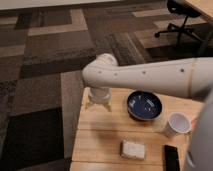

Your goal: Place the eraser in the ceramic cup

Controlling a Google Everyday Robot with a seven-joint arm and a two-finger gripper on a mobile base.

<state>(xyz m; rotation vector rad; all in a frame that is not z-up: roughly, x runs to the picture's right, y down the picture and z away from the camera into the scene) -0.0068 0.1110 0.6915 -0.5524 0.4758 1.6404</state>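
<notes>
- Looking down on the wooden table [100,135], with my white arm [150,75] stretched across it from the right side.
- My pincer [98,106] hangs at the far left corner of the table and points straight down.
- Its two fingers [90,105] stand spread apart. The tips do not touch the wood.
- The eraser [172,157] is the flat black block at the near right of the table, lying flat, its near end cut off by the bottom edge of the view.
- It sits well apart from my pincer, on the opposite corner of the table.
- The cup [176,125] is white and upright, mouth up, just behind the eraser near the right edge.
- The dark blue bowl [144,105] sits between my pincer and the cup, close to the cup's far left side and under my arm.
- A whitish pad [133,149] lies near the front edge, left of the eraser, with bare wood between the two.
- Around the table is carpet [40,75] in brown and grey patches, and a black office chair [177,7] stands far back on the right.
</notes>
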